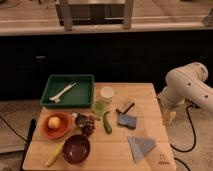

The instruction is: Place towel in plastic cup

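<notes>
The towel (pixel 141 147), a flat folded grey-blue cloth, lies at the front right of the wooden table (pixel 145 92). Two cups stand mid-table. One is a whitish cup (pixel 107 93). The other, just in front of it, is a green-tinted see-through plastic cup (pixel 101 106). The white arm (pixel 187 85) reaches in from the right. Its gripper (pixel 169 117) hangs down beside the table's right edge. It is above and to the right of the towel and well to the right of the cups. Nothing shows in it.
A green tray (pixel 85 80) with white utensils sits at the back left. A blue pad (pixel 127 120) and a brush (pixel 126 106) lie between the cups and the towel. An orange bowl (pixel 47 131) with a fruit, a maroon bowl (pixel 76 148), a banana (pixel 54 156), a green pepper (pixel 107 123), grapes (pixel 88 128).
</notes>
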Controlling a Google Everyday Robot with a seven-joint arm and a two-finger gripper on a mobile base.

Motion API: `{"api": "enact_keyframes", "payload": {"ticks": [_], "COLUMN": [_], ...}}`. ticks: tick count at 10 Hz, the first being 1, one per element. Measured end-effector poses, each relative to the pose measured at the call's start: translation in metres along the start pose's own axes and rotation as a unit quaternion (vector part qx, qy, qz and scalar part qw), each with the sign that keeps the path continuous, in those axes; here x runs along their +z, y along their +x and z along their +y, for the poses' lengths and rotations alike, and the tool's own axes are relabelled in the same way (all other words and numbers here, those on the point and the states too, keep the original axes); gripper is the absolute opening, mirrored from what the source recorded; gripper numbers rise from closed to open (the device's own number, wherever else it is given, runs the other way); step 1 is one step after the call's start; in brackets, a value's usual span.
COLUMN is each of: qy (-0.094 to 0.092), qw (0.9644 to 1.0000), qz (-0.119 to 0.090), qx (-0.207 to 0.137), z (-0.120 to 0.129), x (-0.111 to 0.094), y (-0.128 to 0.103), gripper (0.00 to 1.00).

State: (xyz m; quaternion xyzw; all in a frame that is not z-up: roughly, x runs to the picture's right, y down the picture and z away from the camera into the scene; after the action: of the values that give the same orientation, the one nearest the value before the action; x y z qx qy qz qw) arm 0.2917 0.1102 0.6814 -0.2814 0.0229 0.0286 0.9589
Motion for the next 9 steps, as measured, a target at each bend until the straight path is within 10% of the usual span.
{"api": "enact_keyframes", "payload": {"ticks": [9], "qy": [0.0], "qw": [1.0], "qz": [0.0], "qx": [0.0], "z": [0.0], "x": [0.0], "y": [0.0], "gripper": [0.8]}}
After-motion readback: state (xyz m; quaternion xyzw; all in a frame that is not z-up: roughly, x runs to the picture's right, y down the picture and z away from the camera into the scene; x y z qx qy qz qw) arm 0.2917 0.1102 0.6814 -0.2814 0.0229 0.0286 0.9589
